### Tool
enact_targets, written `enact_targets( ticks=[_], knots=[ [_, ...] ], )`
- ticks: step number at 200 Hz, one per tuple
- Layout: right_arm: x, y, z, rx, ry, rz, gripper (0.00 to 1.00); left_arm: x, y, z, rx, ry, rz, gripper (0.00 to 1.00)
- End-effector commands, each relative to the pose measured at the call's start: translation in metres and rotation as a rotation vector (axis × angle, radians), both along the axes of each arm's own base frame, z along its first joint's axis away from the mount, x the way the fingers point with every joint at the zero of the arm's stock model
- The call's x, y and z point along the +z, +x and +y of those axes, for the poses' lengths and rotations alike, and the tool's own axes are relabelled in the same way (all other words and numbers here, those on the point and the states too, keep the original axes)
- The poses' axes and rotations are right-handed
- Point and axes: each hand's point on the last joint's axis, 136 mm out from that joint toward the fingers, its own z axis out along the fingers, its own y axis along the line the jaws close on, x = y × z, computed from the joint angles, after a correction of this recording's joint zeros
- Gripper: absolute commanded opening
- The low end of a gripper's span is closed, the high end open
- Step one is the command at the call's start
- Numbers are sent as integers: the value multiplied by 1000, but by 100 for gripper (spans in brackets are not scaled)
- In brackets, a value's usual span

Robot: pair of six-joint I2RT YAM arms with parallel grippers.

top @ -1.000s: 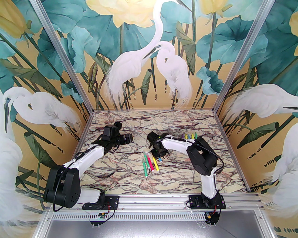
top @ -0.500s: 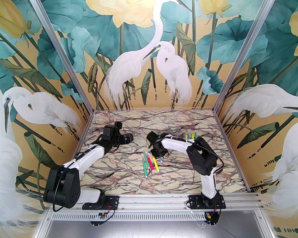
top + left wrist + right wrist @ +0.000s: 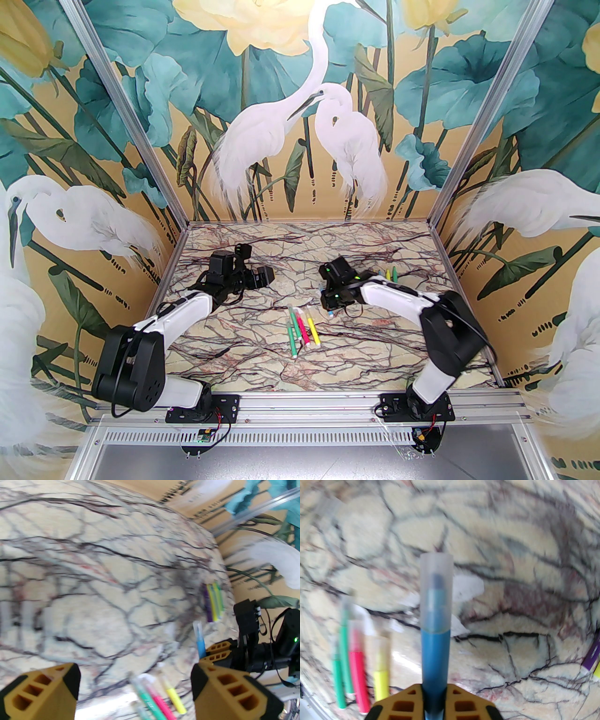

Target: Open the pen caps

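Now the right gripper (image 3: 434, 696), clamped tight on the blue pen (image 3: 435, 658), should hold the body steady over the middle of the table (image 3: 234, 356). The left gripper (image 3: 134, 684), jaws wide and empty, should close on the clear cap (image 3: 436, 590) alone and pull straight along the axis. Four capped pens (image 3: 302, 330) lie nearer the near edge.

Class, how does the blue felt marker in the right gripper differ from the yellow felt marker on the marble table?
The blue felt marker is clamped in the right gripper; the yellow felt marker lies on the marble table. The blue one is alone; the yellow one lies beside a pink marker and green markers. Both wear clear caps.
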Motion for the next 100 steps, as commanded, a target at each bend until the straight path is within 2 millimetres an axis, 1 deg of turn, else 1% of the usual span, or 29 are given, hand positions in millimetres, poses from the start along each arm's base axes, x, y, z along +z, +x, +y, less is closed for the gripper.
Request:
enact_targets(
  ticks=[1, 44, 63, 86, 100],
  knots=[
    [23, 2, 16, 72, 115, -90, 2, 14, -9, -29, -121, -106, -12, 81],
    [49, 1, 24, 120, 193, -169, 2, 34, -24, -77, -294, -211, -17, 78],
    [58, 0, 27, 134, 214, -191, 2, 38, -28, -94, -338, -235, -21, 77],
    [67, -1, 29, 147, 233, -206, 2, 41, -28, -107, -362, -265, -19, 77],
    [71, -1, 29, 152, 239, -213, 2, 41, -26, -110, -366, -276, -15, 76]
  ],
)
